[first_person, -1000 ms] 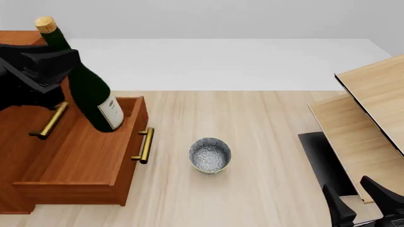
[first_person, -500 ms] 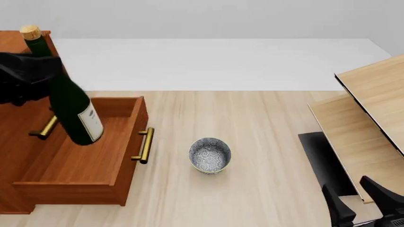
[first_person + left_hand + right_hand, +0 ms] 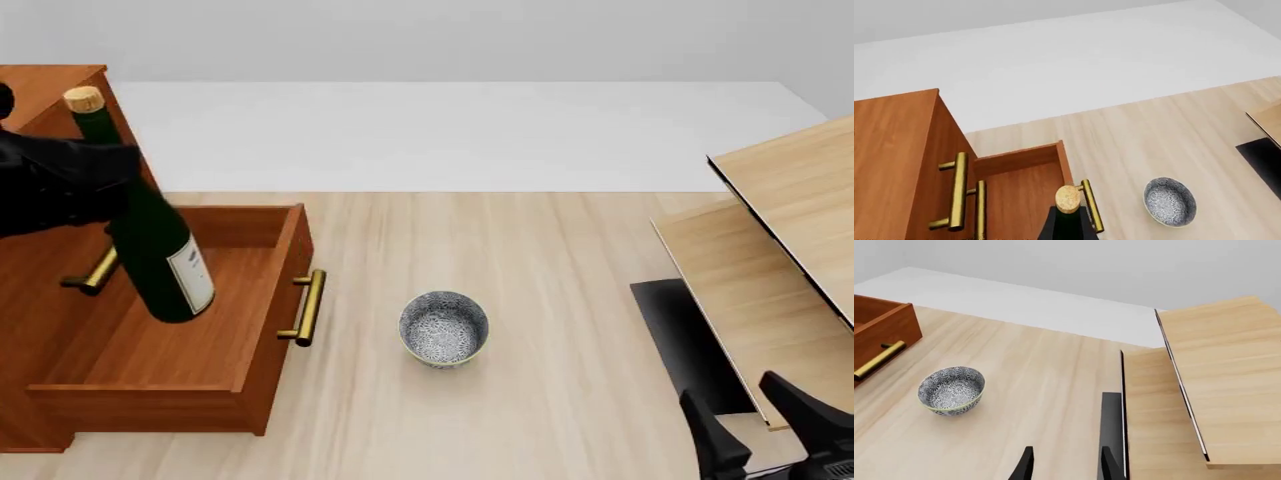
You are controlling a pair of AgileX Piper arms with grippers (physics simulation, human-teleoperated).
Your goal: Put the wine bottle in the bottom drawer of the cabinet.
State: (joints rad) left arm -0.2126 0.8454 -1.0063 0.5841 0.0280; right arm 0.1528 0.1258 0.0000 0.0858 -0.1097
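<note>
The dark green wine bottle [image 3: 158, 240] hangs tilted, cork [image 3: 84, 99] up and to the left, with its base over the inside of the open bottom drawer [image 3: 200, 345]. My left gripper [image 3: 91, 178] is shut on the bottle's shoulder, beside the cabinet [image 3: 38, 92]. I cannot tell whether the base touches the drawer floor. The left wrist view looks down past the cork [image 3: 1068, 193] into the drawer [image 3: 1021, 192] and along the cabinet front [image 3: 894, 160]. My right gripper [image 3: 755, 436] stands open at the near right, holding nothing; in the right wrist view its fingers [image 3: 1027, 467] are spread apart.
A speckled grey bowl [image 3: 445, 327] sits on the table right of the drawer's brass handle [image 3: 307, 308]; it also shows as bowl [image 3: 952, 389] and bowl [image 3: 1169, 201]. Pale wood furniture [image 3: 781, 230] with a black base [image 3: 681, 340] fills the right side.
The left gripper carried the bottle left, away from the drawer's right wall, then lowered it toward the drawer floor and stood it more upright. The right arm has not moved.
</note>
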